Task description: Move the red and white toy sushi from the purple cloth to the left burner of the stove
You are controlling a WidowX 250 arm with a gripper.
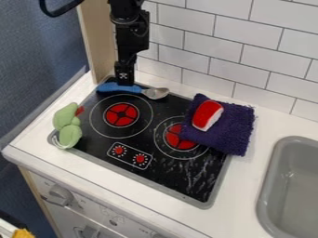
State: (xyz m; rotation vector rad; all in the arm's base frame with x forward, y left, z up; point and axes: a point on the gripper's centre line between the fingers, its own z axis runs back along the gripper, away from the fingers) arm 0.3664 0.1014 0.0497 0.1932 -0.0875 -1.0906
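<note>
One blue-handled spoon (133, 89). One green plush toy (69, 130). One purple cloth (233, 128). One red-and-white toy piece (207, 115). One black cooktop (140, 139): two red burners (121, 115), two red dials (119, 150). One grey sink (276, 186).

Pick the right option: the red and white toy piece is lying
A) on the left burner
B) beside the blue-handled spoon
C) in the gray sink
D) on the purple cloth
D: the red and white toy piece lies on top of the folded purple cloth, which covers part of the right burner.
</note>
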